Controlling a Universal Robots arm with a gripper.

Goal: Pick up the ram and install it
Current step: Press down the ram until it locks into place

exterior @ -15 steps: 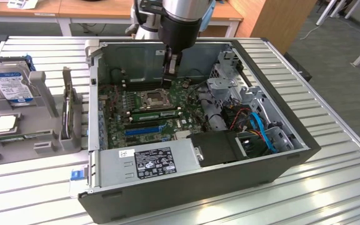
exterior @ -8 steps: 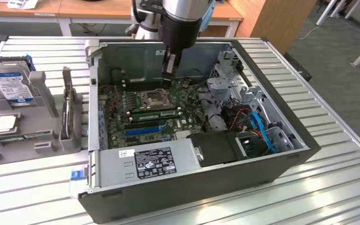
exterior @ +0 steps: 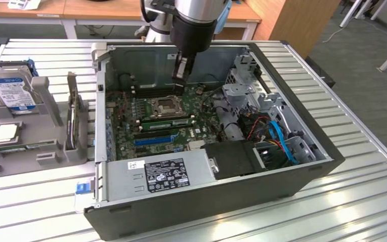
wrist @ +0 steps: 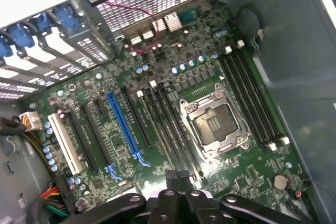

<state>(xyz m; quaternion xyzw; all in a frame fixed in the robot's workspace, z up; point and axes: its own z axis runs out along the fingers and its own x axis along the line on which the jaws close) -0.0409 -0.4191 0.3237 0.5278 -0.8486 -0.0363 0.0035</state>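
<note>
Gripper [exterior: 181, 75] hung inside the open case [exterior: 301, 174] above the motherboard [exterior: 154, 121], fingers fully closed; any held ram could not be made out. Misalignment risked jamming the memory slots [wrist: 252, 98].

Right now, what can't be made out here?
1. What the gripper holds, if anything: exterior view, its tip blends into the dark memory slots; wrist view, its own body covers it.
2. Part of the motherboard under the power supply: exterior view, hidden.
3. The hard drive label text: exterior view, too small.

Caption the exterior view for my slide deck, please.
Robot arm's gripper lowered with jaws shut into the open black computer case, above the green motherboard beside its empty processor socket.
</note>
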